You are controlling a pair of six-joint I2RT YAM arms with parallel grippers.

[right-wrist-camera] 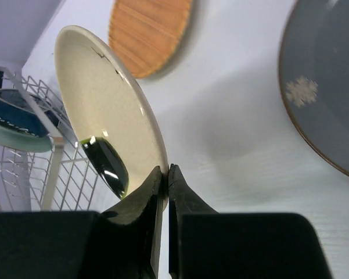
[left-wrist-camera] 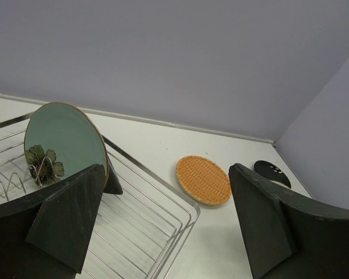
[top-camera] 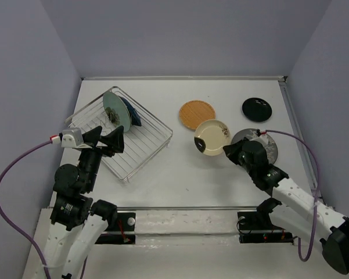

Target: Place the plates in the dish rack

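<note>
Cream glazed small plate [right-wrist-camera: 104,116] sat tilted at centre of top view, rim pinched between right gripper [right-wrist-camera: 167,174] jaws, nearly closed. We saw left gripper [left-wrist-camera: 165,174] wide open, holding nothing, over silver wire dish rack [top-camera: 140,145] at left. Only right wrist view showed white snowflake on matte grey plate [right-wrist-camera: 325,87]. Teal flowered plate [left-wrist-camera: 64,136] stood upright in rack; ribbed orange round plate [left-wrist-camera: 202,179] lay flat beside.

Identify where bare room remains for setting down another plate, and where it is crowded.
Free: the dish rack wires nearer than the teal plate; the table strip between rack and orange plate. Crowded: the right side, around cream plate, grey plate and black plate.
</note>
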